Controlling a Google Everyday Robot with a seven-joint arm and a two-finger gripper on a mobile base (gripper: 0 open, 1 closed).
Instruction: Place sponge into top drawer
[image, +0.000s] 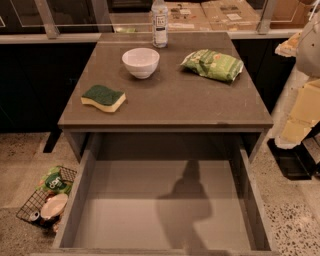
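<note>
Near the left edge of the table (170, 107), toward its front left corner, the sponge (103, 98) lies flat with its dark green scouring side up and the pale yellow foam showing along its wavy side. It touches nothing else on the table. Behind it, closer to the middle and the back edge, stands a white bowl (140, 62), upright. A clear plastic bottle (159, 22) stands at the middle of the back edge. A green snack bag (212, 64) lies toward the back right corner. Below the front edge the top drawer (125, 215) is pulled out wide, its flat grey bottom facing up, with a dark shadow (187, 200) falling across the middle of it. The end effector (293, 133) hangs off the table's right edge, beside the front right corner, seen only as pale blocky arm pieces; it is spread wide. It is well apart from the sponge. On the floor off the front left corner sits a wire basket (30, 207) holding a few small items.
</note>
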